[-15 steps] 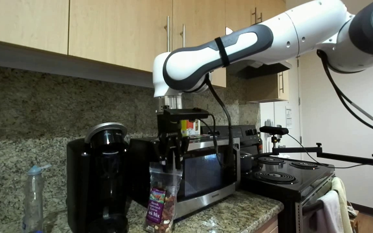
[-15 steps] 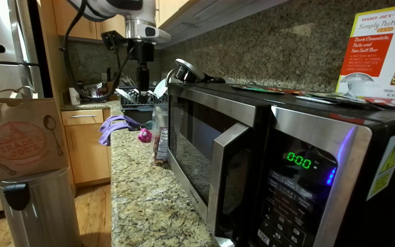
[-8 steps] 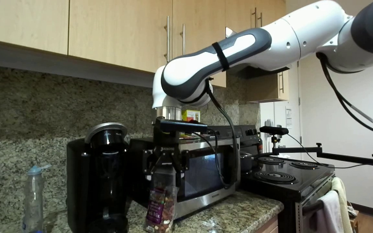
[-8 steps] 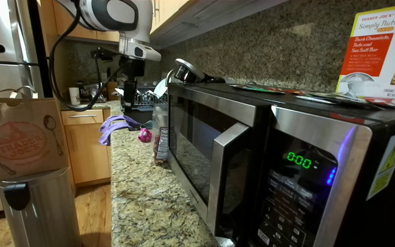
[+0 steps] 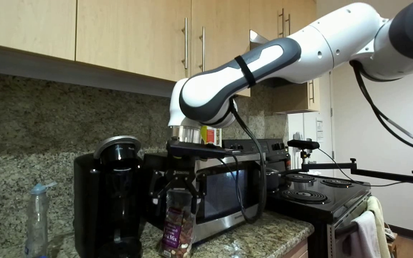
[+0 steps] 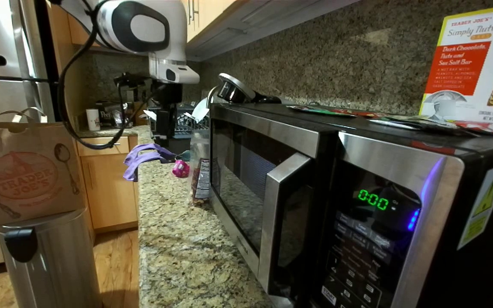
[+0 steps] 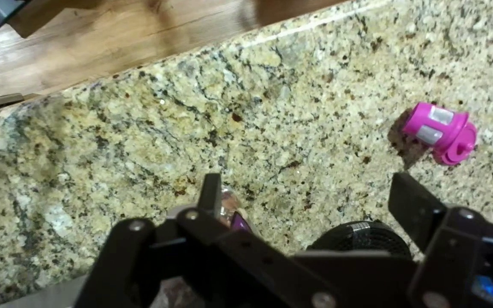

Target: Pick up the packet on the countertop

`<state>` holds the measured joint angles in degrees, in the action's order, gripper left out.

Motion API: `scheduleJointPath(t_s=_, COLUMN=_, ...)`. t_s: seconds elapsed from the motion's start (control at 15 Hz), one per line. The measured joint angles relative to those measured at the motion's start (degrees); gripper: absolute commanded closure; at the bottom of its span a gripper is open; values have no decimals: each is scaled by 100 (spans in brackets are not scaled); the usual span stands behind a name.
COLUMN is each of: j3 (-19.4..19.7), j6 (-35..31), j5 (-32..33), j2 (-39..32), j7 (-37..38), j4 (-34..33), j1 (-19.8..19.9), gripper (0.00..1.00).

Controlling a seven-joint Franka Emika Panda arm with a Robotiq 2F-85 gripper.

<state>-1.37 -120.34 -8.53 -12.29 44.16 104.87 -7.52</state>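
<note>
The packet [image 5: 177,234], a clear pouch of nuts with a purple label, stands upright on the granite countertop [image 5: 264,238] against the microwave front. My gripper [image 5: 176,201] is wide open, its fingers in front of the packet's clear top in this view. In an exterior view the gripper [image 6: 164,139] hangs left of the packet [image 6: 201,171], apart from it and about level with its upper part. From the wrist, bare countertop [image 7: 298,141] shows between the fingertips; a sliver of the packet [image 7: 239,221] shows beside the left finger, which hides most of it.
The microwave [image 6: 246,158] stands right behind the packet. A black coffee maker [image 5: 108,208] and a clear bottle [image 5: 37,222] are nearby. A pink object [image 7: 439,130] lies on the counter, and a purple cloth [image 6: 146,156] hangs over its edge.
My gripper has come down and spread its fingers wider. In an exterior view it has also shifted left, away from the microwave. The packet stays in place.
</note>
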Motion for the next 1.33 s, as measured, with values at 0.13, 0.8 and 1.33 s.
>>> scheduleJointPath(t_s=0.13, j3=-10, j6=-725, j5=-19, j2=-36, j7=374, j4=457, j1=-40, gripper=0)
scheduleJointPath(t_s=0.8, j3=940, j6=-4912, j5=1526, j2=1, j7=3238, j4=2835, j1=-822, gripper=0)
scheduleJointPath(t_s=1.33, j3=2926, j6=-5039, j5=4447, j2=27, j7=5506, j4=2666, j1=-2204, gripper=0)
